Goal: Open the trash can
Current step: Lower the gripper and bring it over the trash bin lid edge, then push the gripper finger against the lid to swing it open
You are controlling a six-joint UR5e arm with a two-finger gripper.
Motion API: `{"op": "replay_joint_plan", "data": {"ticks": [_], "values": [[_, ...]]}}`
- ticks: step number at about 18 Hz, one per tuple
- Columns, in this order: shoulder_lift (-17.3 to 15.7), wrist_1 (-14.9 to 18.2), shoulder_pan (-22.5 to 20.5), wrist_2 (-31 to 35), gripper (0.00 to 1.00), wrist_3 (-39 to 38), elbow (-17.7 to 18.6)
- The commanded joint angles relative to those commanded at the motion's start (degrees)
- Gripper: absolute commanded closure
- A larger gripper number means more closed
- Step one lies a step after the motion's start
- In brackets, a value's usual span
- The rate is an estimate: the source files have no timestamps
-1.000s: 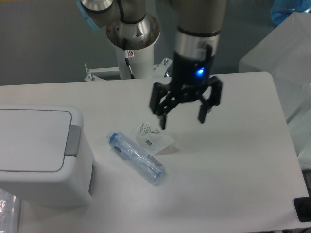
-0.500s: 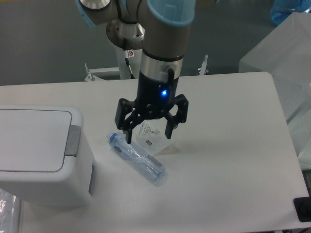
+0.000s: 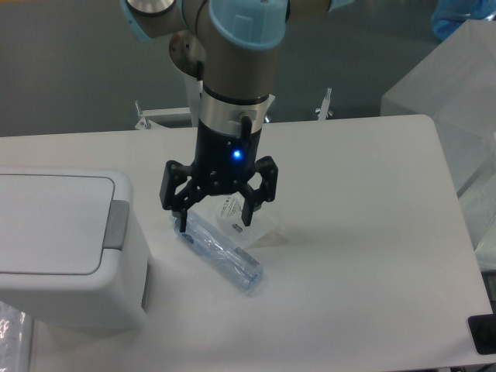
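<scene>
Robotics lab or test cell. Industrial arm (image 3: 232,70) on a white pedestal (image 3: 211,97) bolted behind a plain white table (image 3: 364,232); bare grey wall (image 3: 70,62); translucent white box (image 3: 457,101) at right; staged props only: trash can (image 3: 62,248), crushed plastic bottle (image 3: 221,252), small clear packet.

No readable text anywhere. Small clear packet (image 3: 242,219) near the desk's (image 3: 372,232) middle carries dark printed marks, too small and blurred to read. Plastic bottle (image 3: 221,252) beside it: no legible label. Trash can (image 3: 66,248) at left edge: unmarked.
</scene>
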State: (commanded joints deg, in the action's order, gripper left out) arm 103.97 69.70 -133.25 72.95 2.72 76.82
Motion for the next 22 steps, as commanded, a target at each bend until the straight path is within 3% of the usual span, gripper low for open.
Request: {"op": "replay_joint_plan", "data": {"ticks": [22], "values": [[0.4, 0.0, 4.3, 0.0, 0.00, -0.2, 1.7]]}}
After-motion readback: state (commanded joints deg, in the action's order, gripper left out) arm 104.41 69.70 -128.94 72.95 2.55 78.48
